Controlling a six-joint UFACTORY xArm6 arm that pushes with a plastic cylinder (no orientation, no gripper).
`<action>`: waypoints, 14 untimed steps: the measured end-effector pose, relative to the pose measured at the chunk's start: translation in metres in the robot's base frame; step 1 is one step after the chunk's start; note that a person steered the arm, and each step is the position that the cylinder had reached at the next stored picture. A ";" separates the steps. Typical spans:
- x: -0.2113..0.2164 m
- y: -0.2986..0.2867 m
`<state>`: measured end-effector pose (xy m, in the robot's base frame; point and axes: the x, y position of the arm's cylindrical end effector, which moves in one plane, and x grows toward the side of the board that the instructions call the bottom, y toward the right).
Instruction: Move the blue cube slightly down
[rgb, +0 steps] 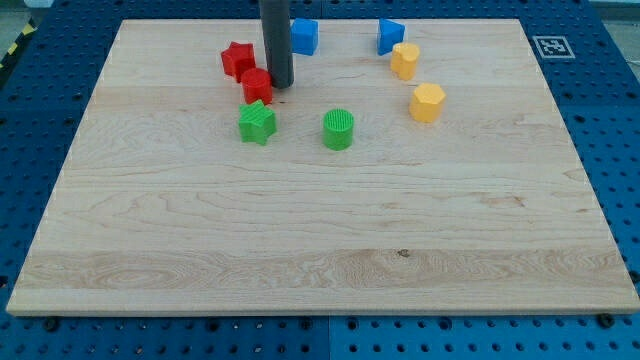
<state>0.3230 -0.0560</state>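
**Counting the blocks: eight on the wooden table, two of them blue**

Standing on the table (320, 240) are eight small blocks in four colours. Two are blue, two are red, two are green and two are yellow.

The blue cube (304, 36) is near the view's top, just to the right of the dark rod, which covers its left edge. The second blue piece, a blue triangular block (390, 35), is further to the view's right at the same height. Touching its lower right side is a yellow block (405, 60) with a rounded, lobed shape, and below that, apart from it, is a yellow hexagonal block (428, 102).

On the left, a red star block (237, 59) is close beside a red block (257, 86) whose shape I cannot tell well. Below them are a green star block (257, 122) and, to its right and apart, a green cylinder (339, 129) with fine ridges on top.

My tip (280, 82) rests on the table just beside the right edge of the lower red block, and below and left of the blue cube. The arm has no gripper, only this straight dark rod, so nothing is grasped.

The table is pale wood with long grain lines. It lies on a blue perforated base (620, 150), and a small square printed marker (552, 45) is at the upper right corner.
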 end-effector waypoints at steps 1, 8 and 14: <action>0.009 -0.012; -0.061 0.007; -0.131 -0.033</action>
<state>0.1917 -0.0887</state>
